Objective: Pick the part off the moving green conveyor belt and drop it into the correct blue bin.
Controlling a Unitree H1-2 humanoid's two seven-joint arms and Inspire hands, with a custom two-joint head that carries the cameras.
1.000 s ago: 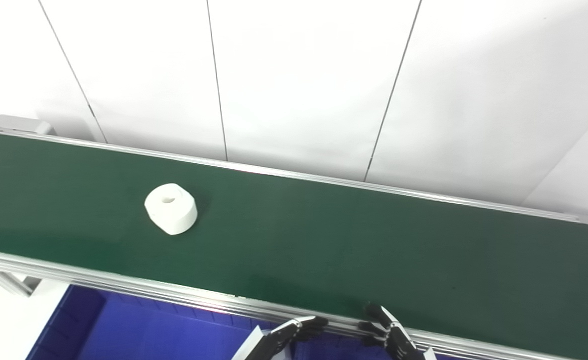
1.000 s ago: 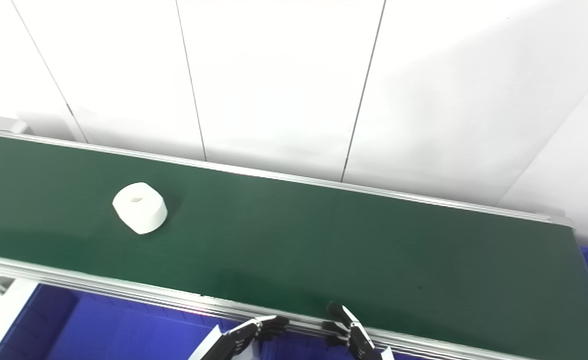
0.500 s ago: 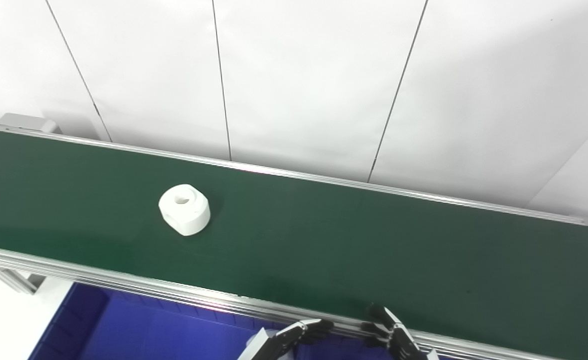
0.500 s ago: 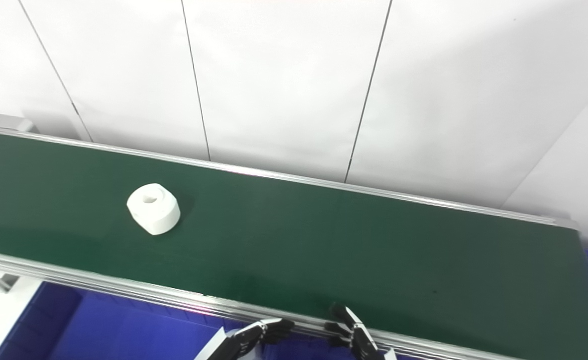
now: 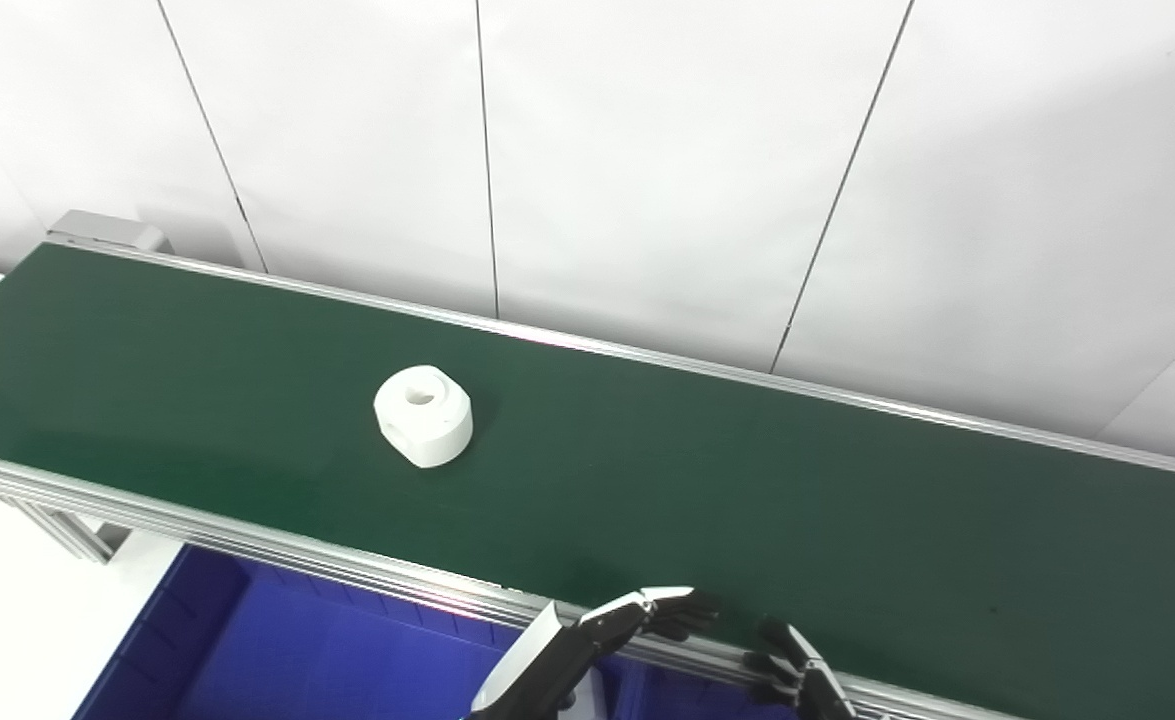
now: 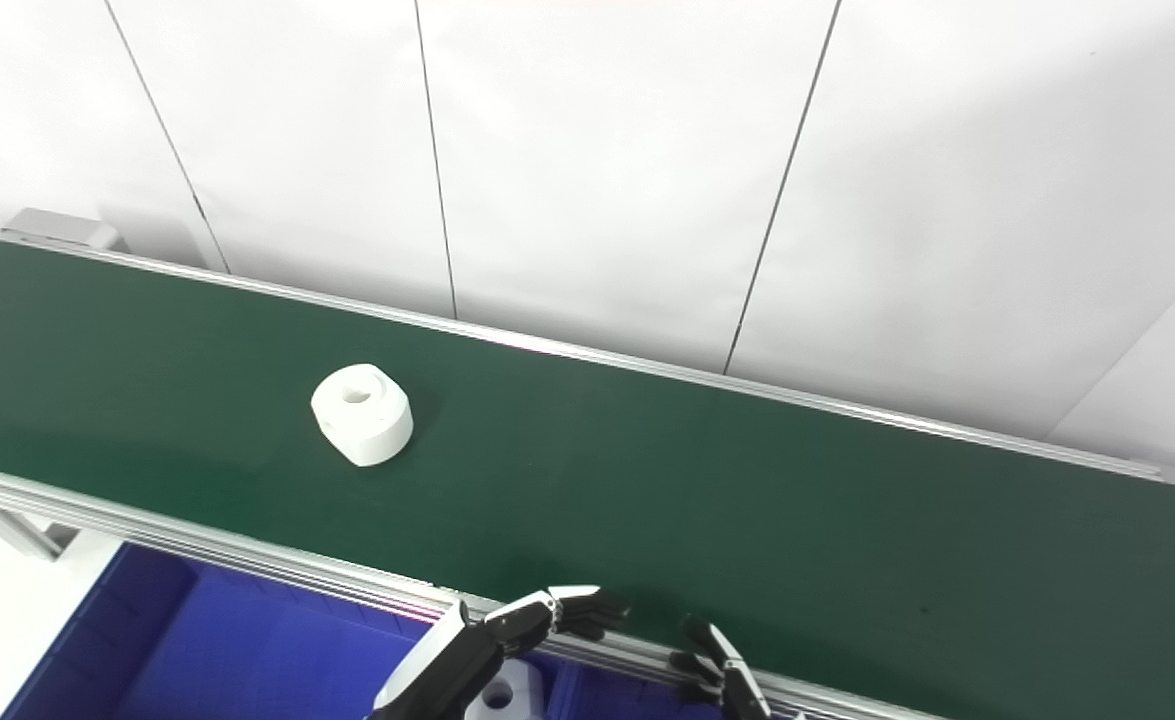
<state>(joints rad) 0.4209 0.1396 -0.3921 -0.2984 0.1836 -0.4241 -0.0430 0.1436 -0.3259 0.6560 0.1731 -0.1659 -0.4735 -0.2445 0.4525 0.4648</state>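
Right eye view: left hand (image 6: 507,635) open, empty.

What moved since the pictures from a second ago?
The camera shifted. The white part rode the green conveyor belt to the right. The left hand rose over the belt's near rail. The right hand stayed low at the rail. Neither hand holds anything.

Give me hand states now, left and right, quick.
Left hand: holds nothing, fingers curled at the belt's near rail; part open.
Right hand: open, empty, fingers spread.
White part: alone on the belt, untouched.
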